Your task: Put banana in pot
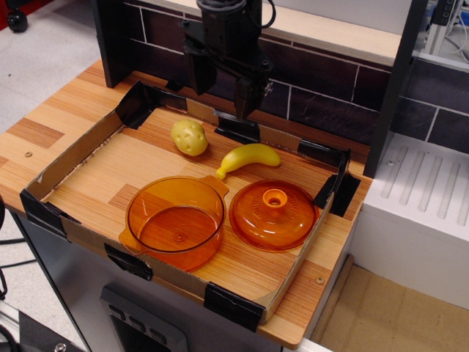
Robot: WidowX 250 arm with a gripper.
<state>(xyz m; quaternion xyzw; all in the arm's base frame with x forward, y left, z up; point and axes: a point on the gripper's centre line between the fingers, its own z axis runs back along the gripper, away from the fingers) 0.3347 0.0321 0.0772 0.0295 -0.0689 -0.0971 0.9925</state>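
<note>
The bright-yellow banana (248, 158) lies on the wooden tray floor, behind the gap between pot and lid. The transparent orange pot (176, 220) stands empty at the tray's front, left of centre. My black gripper (223, 94) hangs open above the tray's back wall, its two fingers (202, 73) pointing down and apart. It is behind and above the banana and holds nothing.
A lumpy pale-yellow potato toy (190, 137) sits left of the banana. The domed orange lid (273, 213) with a knob lies right of the pot. A low cardboard wall (73, 158) rings the tray. A dark tiled backsplash (315, 81) stands behind; a white unit (421, 213) is at the right.
</note>
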